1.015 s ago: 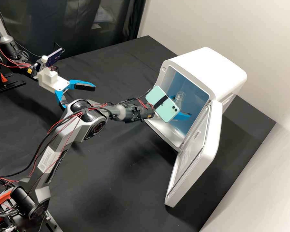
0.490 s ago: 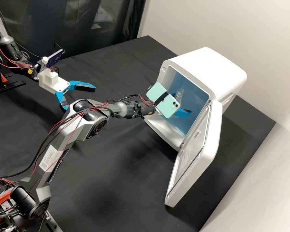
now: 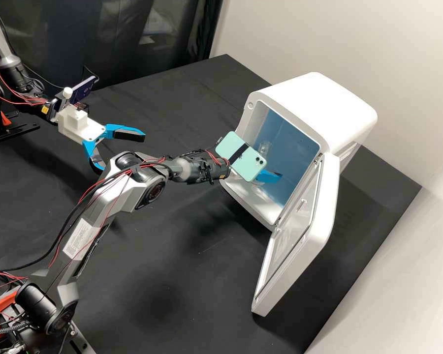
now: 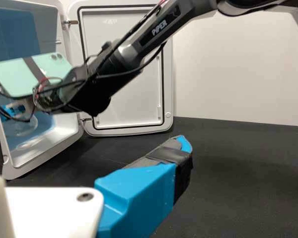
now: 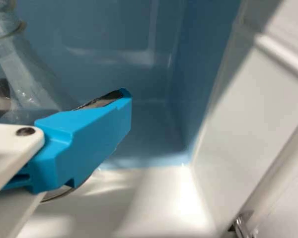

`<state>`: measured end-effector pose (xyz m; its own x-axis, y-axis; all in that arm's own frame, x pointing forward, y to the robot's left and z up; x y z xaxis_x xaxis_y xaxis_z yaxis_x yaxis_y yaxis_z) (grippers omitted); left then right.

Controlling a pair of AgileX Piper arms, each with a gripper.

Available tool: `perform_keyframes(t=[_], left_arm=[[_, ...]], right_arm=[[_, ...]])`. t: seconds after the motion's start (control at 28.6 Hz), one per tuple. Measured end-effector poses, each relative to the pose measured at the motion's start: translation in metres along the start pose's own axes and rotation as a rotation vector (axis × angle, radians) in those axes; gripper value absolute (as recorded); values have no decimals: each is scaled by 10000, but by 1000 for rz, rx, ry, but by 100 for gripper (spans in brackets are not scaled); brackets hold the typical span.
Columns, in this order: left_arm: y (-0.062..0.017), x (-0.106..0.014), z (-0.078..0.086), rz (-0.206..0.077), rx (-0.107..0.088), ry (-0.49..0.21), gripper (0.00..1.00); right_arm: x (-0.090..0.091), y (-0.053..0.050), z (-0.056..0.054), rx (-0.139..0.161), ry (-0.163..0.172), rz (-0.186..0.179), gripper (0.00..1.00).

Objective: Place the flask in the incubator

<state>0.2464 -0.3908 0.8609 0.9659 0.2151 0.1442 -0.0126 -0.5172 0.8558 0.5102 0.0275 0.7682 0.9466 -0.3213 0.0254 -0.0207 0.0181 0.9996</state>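
While the flask stands on the floor of the open incubator, the right hand sits inside, just beside it; can't tell if it grips. Well apart, the left hand hangs over the desk, spread wide, holding nothing.

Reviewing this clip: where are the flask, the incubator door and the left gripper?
flask (image 5: 20, 74), right wrist view, on its clear glass shoulder.
incubator door (image 3: 293, 236), high view, on the open door's inner panel.
left gripper (image 3: 121, 150), high view, midway between its spread blue fingertips.
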Motion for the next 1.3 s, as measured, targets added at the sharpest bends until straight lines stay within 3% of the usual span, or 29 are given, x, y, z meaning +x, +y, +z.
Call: perform_keyframes(t=[0.21,0.56,0.91,0.98,1.12,1.19,1.23,1.3], left_arm=[[-15,14,39,-6,2,-14,100],[-18,14,52,-8,2,-20,100],[-18,14,52,-8,2,-20,100],[-18,14,52,-8,2,-20,100],[-18,14,52,-8,2,-20,100],[-18,14,52,-8,2,-20,100],[-18,14,52,-8,2,-20,100],[-18,14,52,-8,2,-20,100]], right_arm=[[-20,-92,187,-12,-47,-29,0],[112,-11,456,-7,-99,30,0],[244,41,445,38,-113,43,0],[276,40,431,34,-114,41,0],[296,54,410,70,-123,21,0],[301,62,404,72,-121,20,0],[303,65,406,73,-121,17,100],[308,72,408,75,-121,12,100]])
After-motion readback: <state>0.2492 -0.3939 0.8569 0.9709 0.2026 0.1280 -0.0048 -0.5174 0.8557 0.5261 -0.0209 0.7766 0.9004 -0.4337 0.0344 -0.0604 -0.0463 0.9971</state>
